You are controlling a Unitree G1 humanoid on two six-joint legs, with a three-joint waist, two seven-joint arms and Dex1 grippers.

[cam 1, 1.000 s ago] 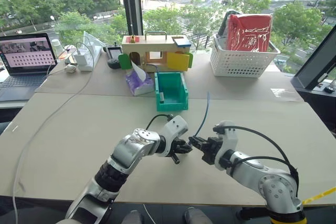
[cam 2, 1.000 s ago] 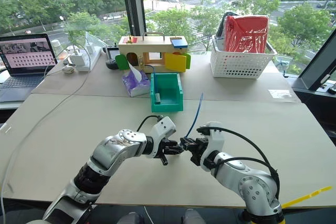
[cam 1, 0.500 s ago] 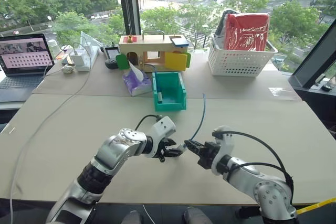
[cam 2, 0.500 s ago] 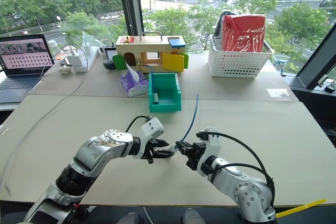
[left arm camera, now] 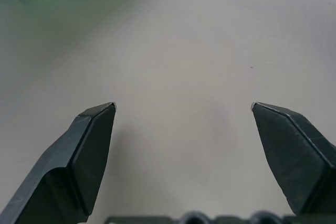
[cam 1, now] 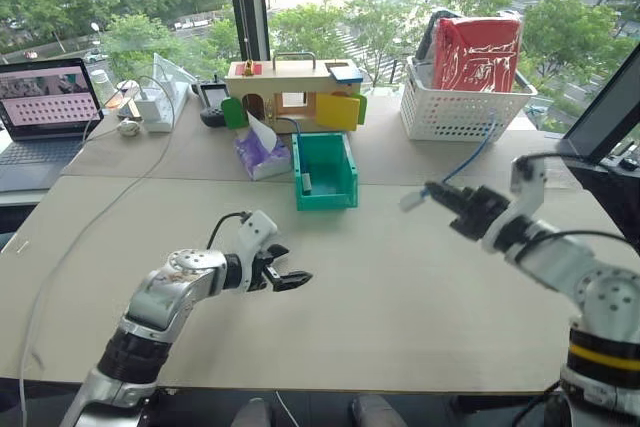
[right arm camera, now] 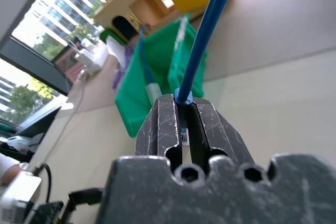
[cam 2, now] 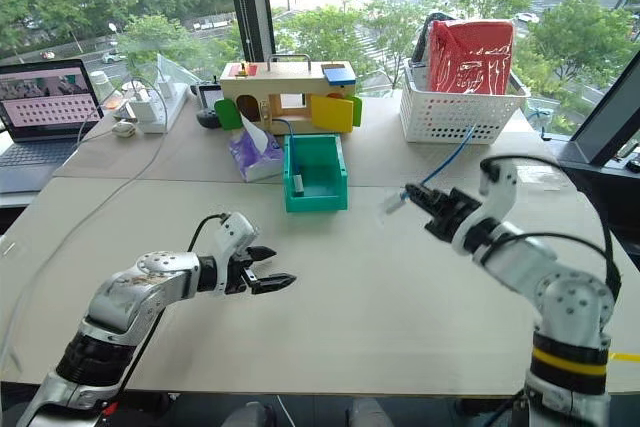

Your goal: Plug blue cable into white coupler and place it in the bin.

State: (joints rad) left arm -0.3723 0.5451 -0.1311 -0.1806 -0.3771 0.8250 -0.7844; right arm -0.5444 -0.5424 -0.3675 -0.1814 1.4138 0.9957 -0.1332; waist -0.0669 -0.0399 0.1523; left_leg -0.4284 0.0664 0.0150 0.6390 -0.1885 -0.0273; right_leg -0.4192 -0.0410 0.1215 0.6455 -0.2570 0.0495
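Observation:
My right gripper (cam 1: 432, 191) hangs in the air to the right of the teal bin (cam 1: 330, 199), shut on the plug end of the blue cable (cam 1: 468, 158). The cable curves up and away behind it. A small white coupler (cam 1: 410, 201) sticks out beyond the fingertips, on the cable's end. The right wrist view shows the cable (right arm camera: 210, 19) rising out of the shut gripper (right arm camera: 184, 100), with the bin (right arm camera: 131, 103) beyond. My left gripper (cam 1: 290, 279) is low over the table at the front left, open and holding nothing, its fingers (left arm camera: 89, 140) wide apart over bare tabletop.
Inside the bin lies another thin cord with a pale end (cam 1: 307, 182). Behind it stand a purple tissue pack (cam 1: 258, 154), a wooden toy box (cam 1: 295, 95) and a white basket (cam 1: 462, 112) holding a red bag. A laptop (cam 1: 45, 117) and a long white cord (cam 1: 90, 227) are at the left.
My left gripper opened and drew away to the left. The right gripper rose and swung right, carrying the cable and the white coupler with it.

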